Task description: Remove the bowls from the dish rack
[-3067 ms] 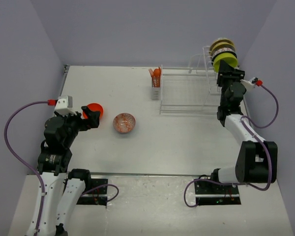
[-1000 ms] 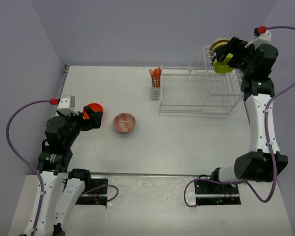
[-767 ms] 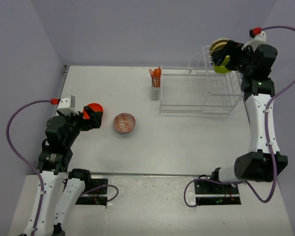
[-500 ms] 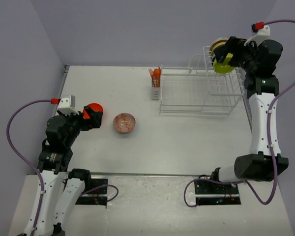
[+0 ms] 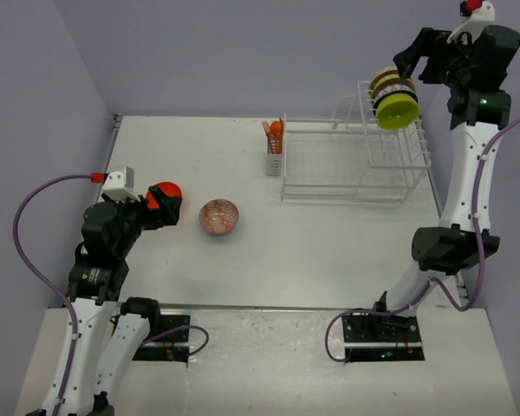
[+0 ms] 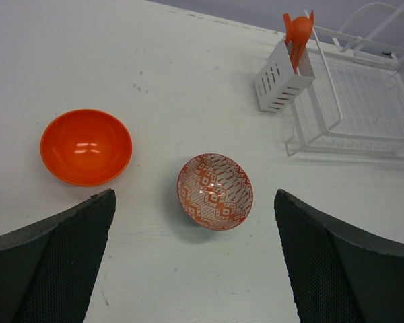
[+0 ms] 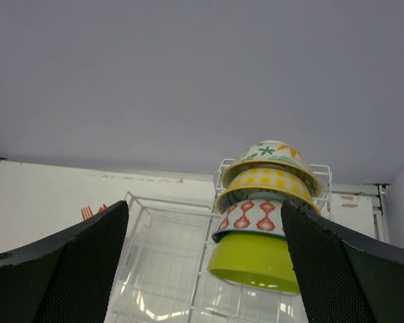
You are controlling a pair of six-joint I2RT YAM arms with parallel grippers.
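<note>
The white wire dish rack (image 5: 347, 169) stands at the back right. On its taller section is a stack of bowls (image 5: 393, 94): lime-green (image 7: 256, 262) lowest, then red-diamond patterned (image 7: 252, 217), yellow-dotted (image 7: 266, 182) and cream leaf-print (image 7: 269, 152). My right gripper (image 5: 420, 56) hangs high beside the stack, open and empty; in the right wrist view it (image 7: 205, 203) looks at the stack from a distance. On the table lie a plain orange bowl (image 6: 86, 146) and an orange-red patterned bowl (image 6: 215, 191). My left gripper (image 6: 194, 202) hovers open above them, holding nothing.
A small white cutlery basket (image 5: 275, 156) with orange utensils (image 6: 297, 30) stands at the rack's left end. The rack's low flat section (image 6: 363, 108) holds nothing. Purple walls close in on both sides and at the back.
My right arm has lifted up and back from the lime-green bowl, leaving the stack in the rack. The left arm and both table bowls have not moved.
</note>
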